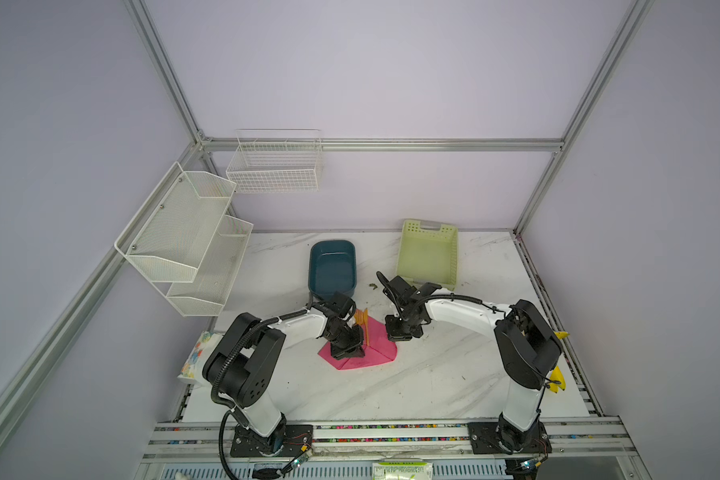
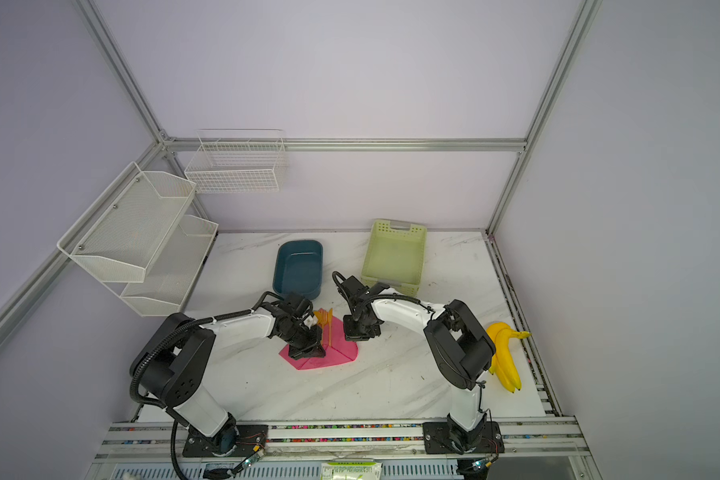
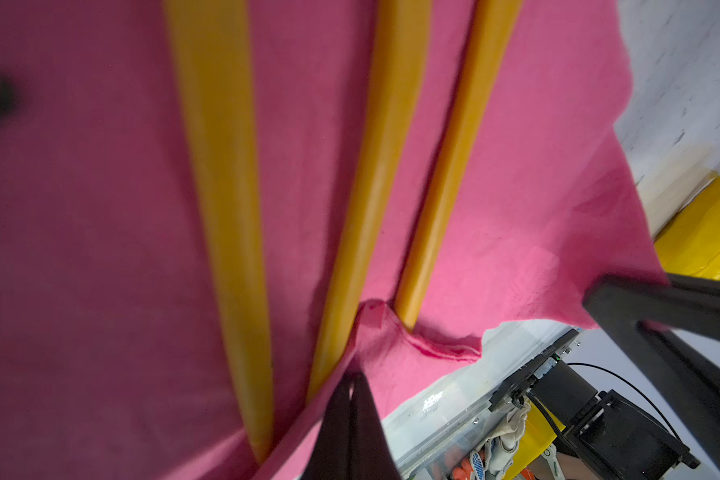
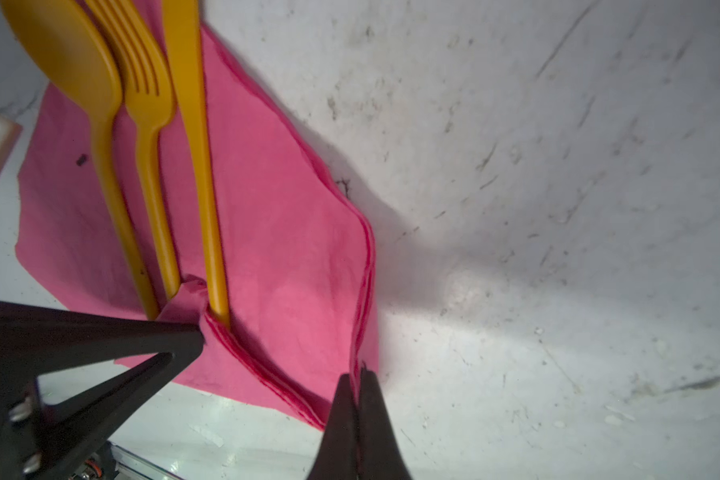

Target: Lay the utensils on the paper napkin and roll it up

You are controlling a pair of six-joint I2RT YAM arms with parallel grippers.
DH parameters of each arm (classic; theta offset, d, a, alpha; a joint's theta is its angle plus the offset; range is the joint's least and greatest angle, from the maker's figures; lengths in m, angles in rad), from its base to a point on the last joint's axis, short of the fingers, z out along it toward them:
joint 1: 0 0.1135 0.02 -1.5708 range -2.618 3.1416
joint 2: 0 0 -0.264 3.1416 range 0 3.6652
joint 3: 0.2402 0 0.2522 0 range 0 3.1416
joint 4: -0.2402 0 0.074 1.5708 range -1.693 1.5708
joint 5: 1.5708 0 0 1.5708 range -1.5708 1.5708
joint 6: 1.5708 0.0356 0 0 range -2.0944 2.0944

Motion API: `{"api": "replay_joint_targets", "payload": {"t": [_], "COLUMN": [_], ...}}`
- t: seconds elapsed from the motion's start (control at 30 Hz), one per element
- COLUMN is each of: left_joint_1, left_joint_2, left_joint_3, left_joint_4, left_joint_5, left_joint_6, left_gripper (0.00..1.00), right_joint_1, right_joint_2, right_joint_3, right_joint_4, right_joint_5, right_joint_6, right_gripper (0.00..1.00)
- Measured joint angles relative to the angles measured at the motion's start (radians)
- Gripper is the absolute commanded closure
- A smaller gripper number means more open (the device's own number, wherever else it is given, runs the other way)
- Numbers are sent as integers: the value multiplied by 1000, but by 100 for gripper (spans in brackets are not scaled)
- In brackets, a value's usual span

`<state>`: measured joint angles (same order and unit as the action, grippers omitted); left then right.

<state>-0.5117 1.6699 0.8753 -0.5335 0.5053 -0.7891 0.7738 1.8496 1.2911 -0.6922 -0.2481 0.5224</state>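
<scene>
The near half of the surface (image 1: 391, 395) lies bare, free passage up to the napkin (image 1: 377, 353). The left hand (image 1: 348, 348) and right hand (image 1: 399, 333) crowd its two sides. Farther back, blue tub (image 1: 332, 270) and green basket (image 1: 428, 257) block the way, a narrow gap between them.

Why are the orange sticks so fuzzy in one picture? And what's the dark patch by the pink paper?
Left wrist view: the utensils lie very close to the lens, so they blur. Right wrist view: they look sharper; the dark patch is a shadow on the table beside the paper napkin.
</scene>
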Motion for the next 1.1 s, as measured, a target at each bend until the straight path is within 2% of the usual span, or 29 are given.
{"api": "replay_joint_targets", "payload": {"t": [0.47,1.1], "left_joint_1": [0,0], "left_joint_2": [0,0], "left_joint_3": [0,0], "left_joint_4": [-1,-7], "left_joint_5": [0,-2], "left_joint_6": [0,0], "left_gripper": [100,100], "right_joint_1": [12,15], "right_joint_2": [0,0], "right_joint_3": [12,-93], "right_joint_4": [75,441], "right_joint_5": [-139,-367], "right_joint_6": [42,231], "right_gripper": [100,100]}}
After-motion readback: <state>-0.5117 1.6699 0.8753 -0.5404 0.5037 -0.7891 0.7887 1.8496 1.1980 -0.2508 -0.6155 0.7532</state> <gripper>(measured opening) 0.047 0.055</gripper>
